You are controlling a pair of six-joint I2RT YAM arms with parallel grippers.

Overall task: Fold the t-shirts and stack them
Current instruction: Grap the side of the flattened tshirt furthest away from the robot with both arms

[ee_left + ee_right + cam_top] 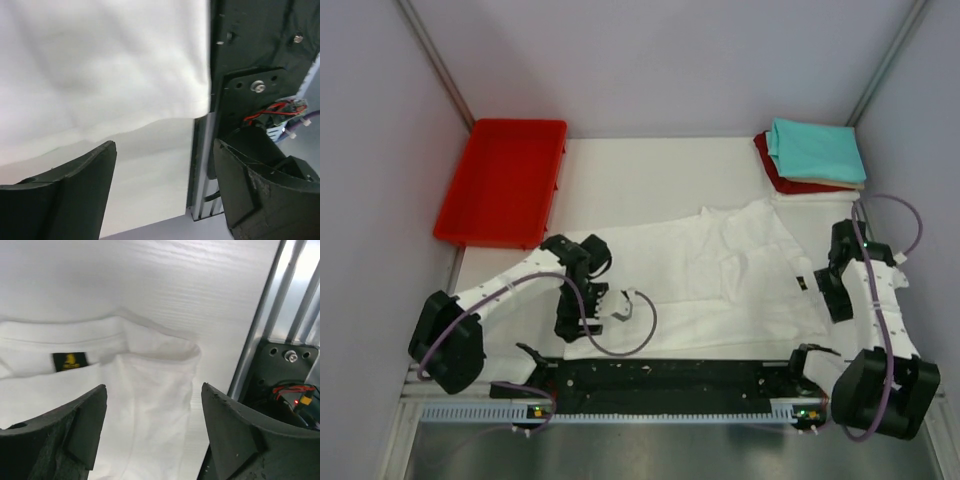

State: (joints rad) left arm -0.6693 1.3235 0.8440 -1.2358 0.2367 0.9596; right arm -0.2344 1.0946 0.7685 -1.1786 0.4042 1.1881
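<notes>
A white t-shirt (pixel 720 280) lies on the white table with its near side folded over lengthwise; no print shows on it. Its hem shows in the left wrist view (pixel 100 65). Its collar with a small dark neck label (pixel 70 361) shows in the right wrist view. My left gripper (pixel 582 325) is open just above the shirt's near left hem, with nothing between its fingers (pixel 165 165). My right gripper (pixel 834 297) is open over the shirt's collar end (pixel 154 405), holding nothing. Folded shirts are stacked at the back right: teal (pixel 817 150) on top, cream (pixel 835 184) and dark red (pixel 775 170) beneath.
A red plastic tray (pixel 500 180) stands at the back left. The black base rail (pixel 670 375) runs along the near edge and shows in the left wrist view (pixel 260 50). Metal frame bars (pixel 280 300) stand close on the right.
</notes>
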